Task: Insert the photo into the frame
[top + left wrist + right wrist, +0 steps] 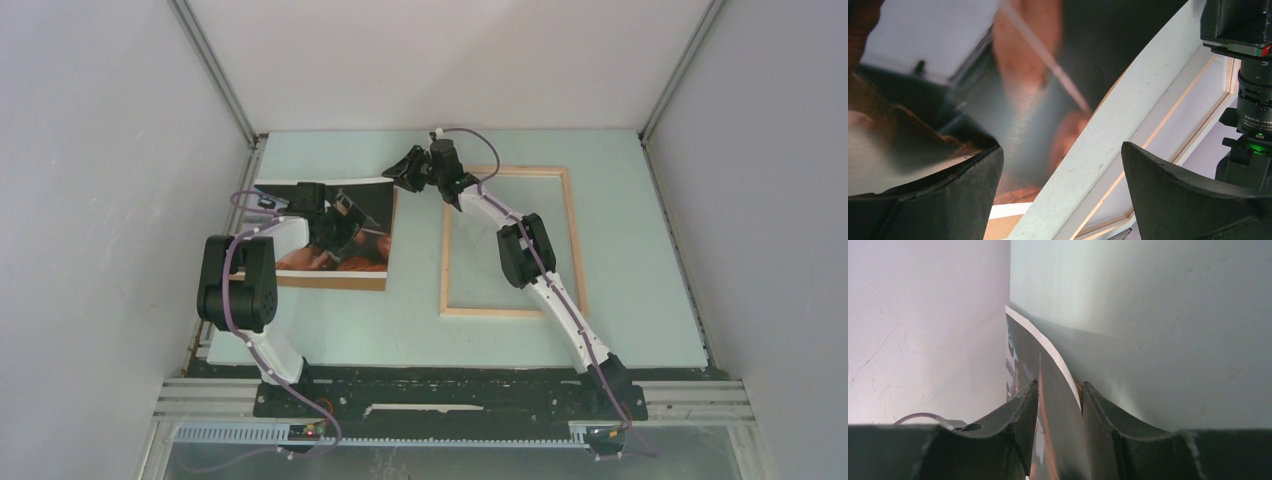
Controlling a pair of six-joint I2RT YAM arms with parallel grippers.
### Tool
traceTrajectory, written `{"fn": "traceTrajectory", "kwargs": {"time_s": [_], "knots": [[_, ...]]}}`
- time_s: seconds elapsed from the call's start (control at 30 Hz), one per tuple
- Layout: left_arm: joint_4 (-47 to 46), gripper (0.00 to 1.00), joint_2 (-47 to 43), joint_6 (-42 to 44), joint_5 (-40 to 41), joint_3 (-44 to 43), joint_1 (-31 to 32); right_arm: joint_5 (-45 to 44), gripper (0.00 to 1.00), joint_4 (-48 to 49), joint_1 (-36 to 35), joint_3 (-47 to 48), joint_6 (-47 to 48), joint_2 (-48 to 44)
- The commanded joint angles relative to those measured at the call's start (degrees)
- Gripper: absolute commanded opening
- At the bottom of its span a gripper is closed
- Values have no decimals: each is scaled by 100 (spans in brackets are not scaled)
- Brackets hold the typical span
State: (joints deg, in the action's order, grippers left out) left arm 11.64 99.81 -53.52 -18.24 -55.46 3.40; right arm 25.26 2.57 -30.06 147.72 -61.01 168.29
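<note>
The photo point(368, 250) lies face up at the left on the brown backing board point(330, 283). My right gripper point(403, 172) is at its far right corner. In the right wrist view its jaws point(1060, 384) stand on either side of the photo's edge point(1058, 412), which bows up off the table. My left gripper point(338, 228) hangs open just above the photo's middle. In the left wrist view the photo point(1048, 75) fills the left of the picture, and its raised white-bordered edge crosses between the open fingers point(1061, 146). The light wood frame point(445, 260) lies flat to the right, and also shows in the left wrist view point(1205, 122).
The pale green table mat point(400, 330) is walled by white panels on the left, back and right. A strip of the backing board point(998, 227) shows under the photo. My right arm stretches across the frame's opening.
</note>
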Motion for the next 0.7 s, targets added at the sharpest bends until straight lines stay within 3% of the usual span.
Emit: {"fn": "traceTrajectory", "kwargs": {"time_s": [0.0,0.27,0.47,0.67], "knots": [[305,99,346,136,372,203,-12,216,43,520,-42,204,38,82],[320,99,-164,427,626,148,54,0,37,249,-191,58,-191,91],[313,99,-944,863,635,133,210,-20,18,329,-214,149,-282,67],[535,100,-2156,1404,607,306,267,328,1,154,-82,-155,-37,-835]]}}
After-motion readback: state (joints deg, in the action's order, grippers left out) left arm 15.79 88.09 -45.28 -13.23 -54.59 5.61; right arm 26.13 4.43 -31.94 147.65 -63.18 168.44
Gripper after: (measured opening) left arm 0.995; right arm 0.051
